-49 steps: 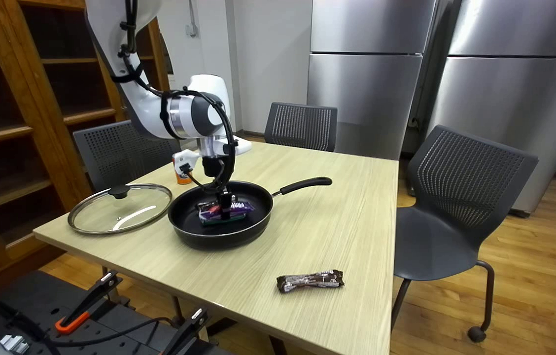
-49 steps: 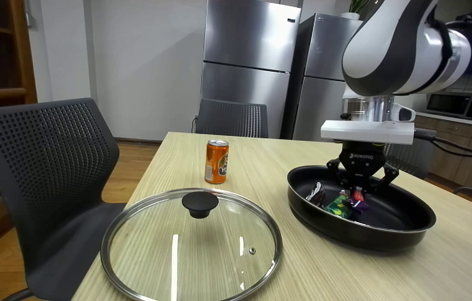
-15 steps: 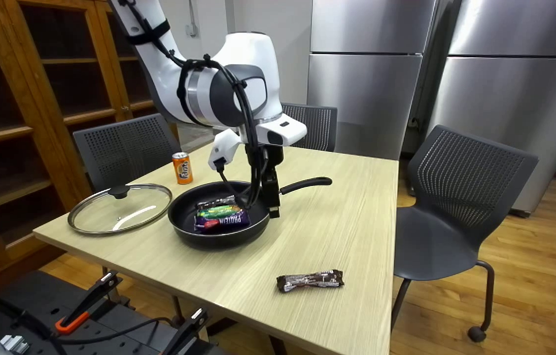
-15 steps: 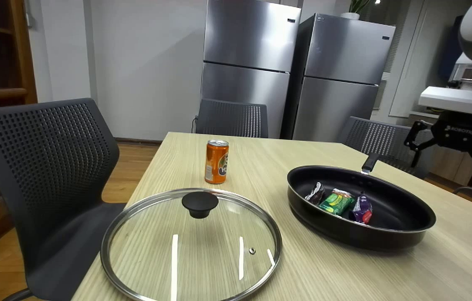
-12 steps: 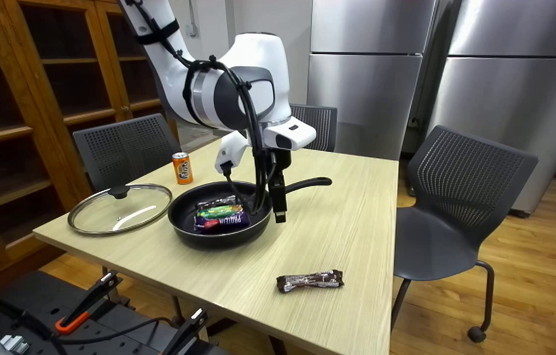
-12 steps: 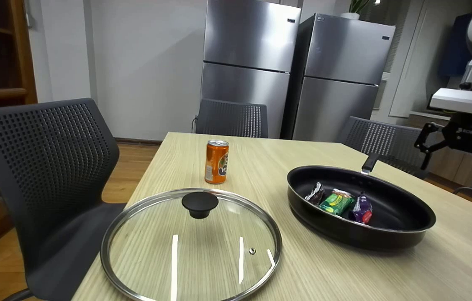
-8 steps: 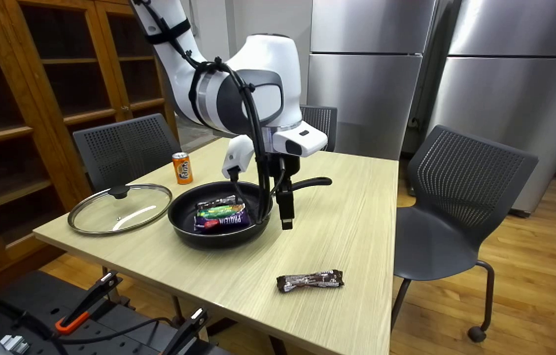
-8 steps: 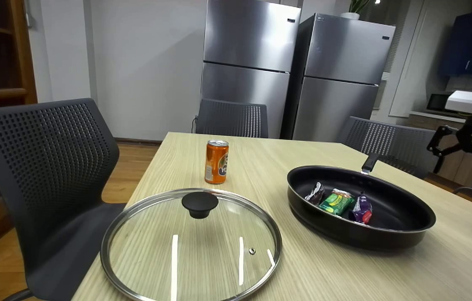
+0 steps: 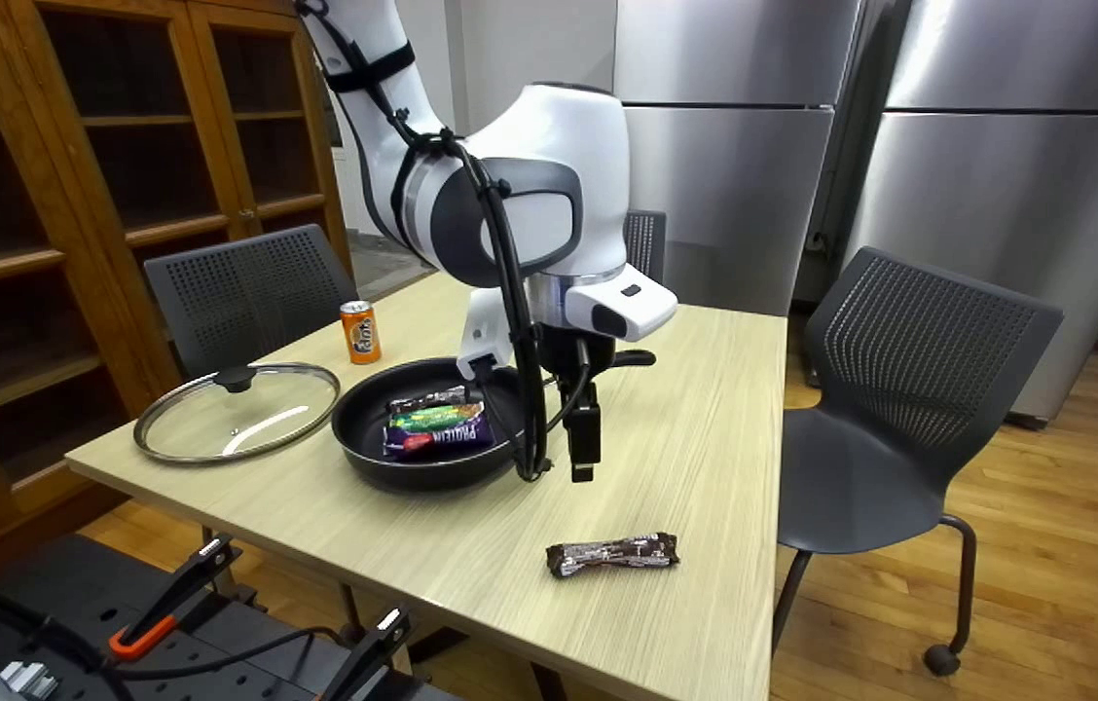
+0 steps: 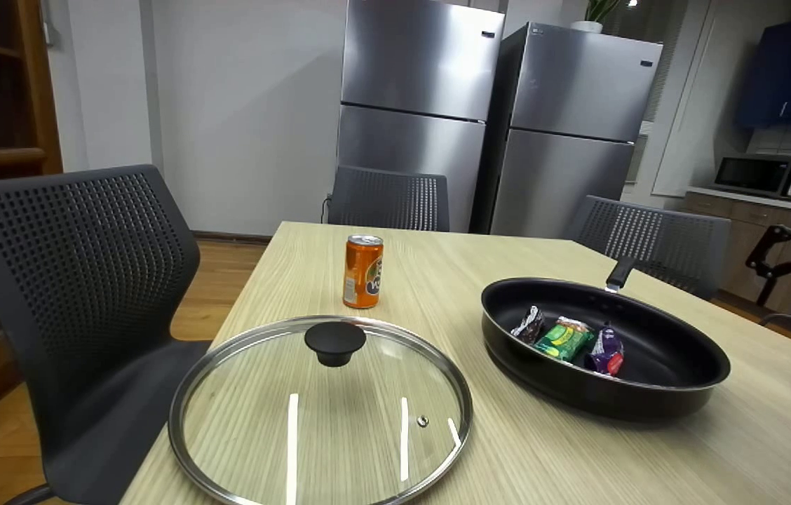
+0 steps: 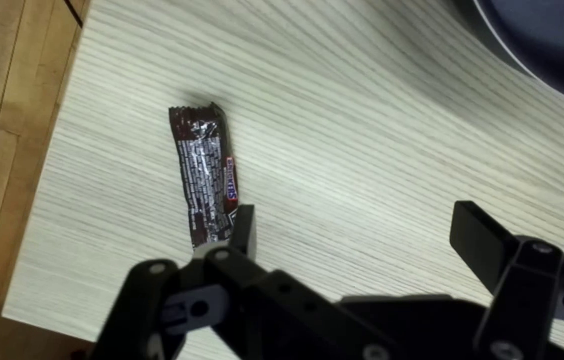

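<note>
Wrist view: black two-fingered gripper (image 11: 353, 225), jaws spread wide above pale wood-grain table (image 11: 342, 150). Oblong, brown, shiny-wrapped Snickers bar (image 11: 204, 175) lies on it, left; round black pan (image 11: 552, 45), far right.

Two steel refrigerators (image 10: 413, 154) stand beside a pale wall (image 10: 248, 119), a plant (image 10: 600, 10) in a white pot (image 10: 586, 27) atop one; glass-fronted wooden cabinets (image 9: 181, 107) stand near the light wood table (image 9: 695, 467), with dark grey chairs (image 9: 929, 341) around it on plank flooring (image 9: 1075, 506); the dim panel (image 10: 667, 31) behind is possibly a blind
</note>
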`<act>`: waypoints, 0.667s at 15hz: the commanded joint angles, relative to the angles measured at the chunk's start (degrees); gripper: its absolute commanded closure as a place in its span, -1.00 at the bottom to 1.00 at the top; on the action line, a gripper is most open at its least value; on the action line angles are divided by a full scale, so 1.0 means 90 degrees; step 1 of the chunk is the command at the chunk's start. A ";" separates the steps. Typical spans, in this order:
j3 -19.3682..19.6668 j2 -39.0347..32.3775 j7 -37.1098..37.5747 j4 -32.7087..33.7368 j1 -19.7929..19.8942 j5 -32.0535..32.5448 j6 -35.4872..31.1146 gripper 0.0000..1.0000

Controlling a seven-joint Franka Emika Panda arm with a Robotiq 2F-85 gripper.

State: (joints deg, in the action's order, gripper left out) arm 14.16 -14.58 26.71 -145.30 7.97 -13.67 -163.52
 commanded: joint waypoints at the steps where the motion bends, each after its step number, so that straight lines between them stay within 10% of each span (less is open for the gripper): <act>1: -0.0208 -0.0029 -0.0689 0.0005 0.0396 -0.0434 0.0120 -1.00; 10: -0.0015 -0.0139 -0.0580 0.0002 0.0252 -0.0319 0.0021 -1.00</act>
State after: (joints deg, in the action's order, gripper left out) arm 13.92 -15.90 21.32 -145.30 10.33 -16.71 -163.45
